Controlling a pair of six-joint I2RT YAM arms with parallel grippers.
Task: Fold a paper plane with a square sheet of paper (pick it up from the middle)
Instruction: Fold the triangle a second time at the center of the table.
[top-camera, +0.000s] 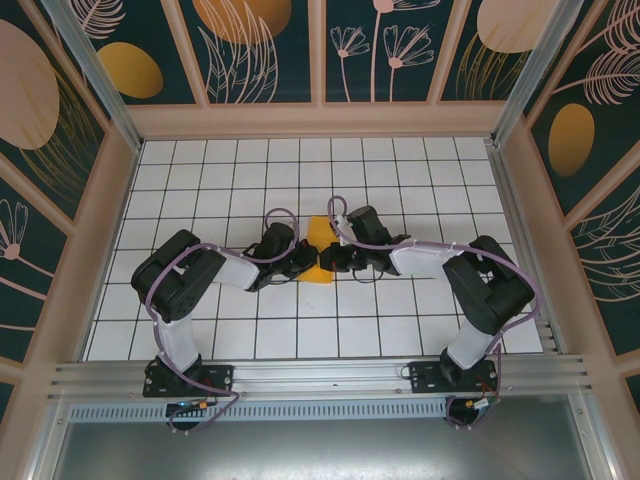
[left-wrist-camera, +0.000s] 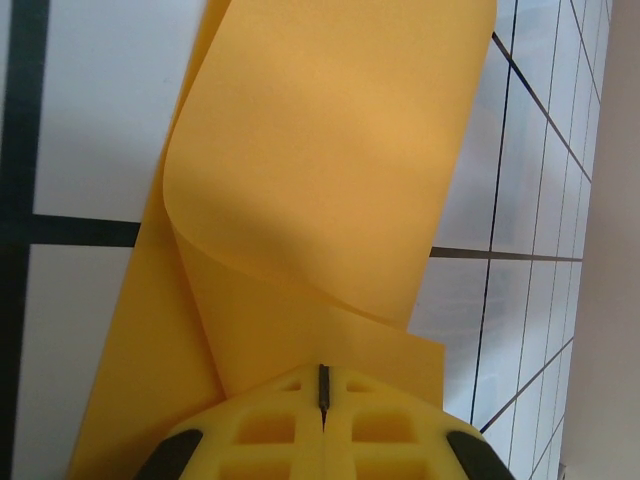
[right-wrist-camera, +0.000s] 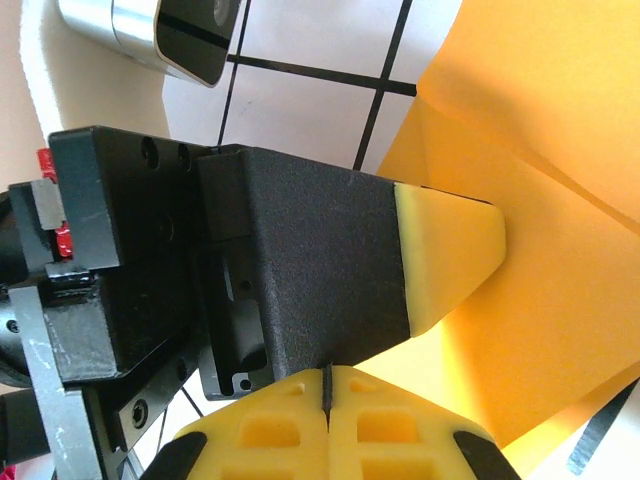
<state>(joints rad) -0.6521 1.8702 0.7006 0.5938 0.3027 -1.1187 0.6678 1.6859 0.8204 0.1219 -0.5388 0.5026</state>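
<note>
The square sheet of paper (top-camera: 318, 238) is orange-yellow and lies bent at the table's centre, between my two grippers. In the left wrist view the paper (left-wrist-camera: 330, 150) curls over itself in a loose roll. Its lower flap runs in under the tips of my left gripper (left-wrist-camera: 322, 372), whose jaws are pressed together on it. From above, the left gripper (top-camera: 303, 263) reaches in from the left. The right gripper (top-camera: 332, 258) meets it from the right. In the right wrist view my right gripper (right-wrist-camera: 327, 372) is shut, its tip against the left gripper's black finger (right-wrist-camera: 450, 255). The paper (right-wrist-camera: 540, 250) lies beyond, and no paper shows between the right jaws.
The white grid table (top-camera: 250, 170) is boxed in by patterned walls on three sides. An aluminium rail (top-camera: 320, 375) runs along the near edge by the arm bases. A silver camera housing (right-wrist-camera: 160, 40) on the left wrist sits close above my right fingers.
</note>
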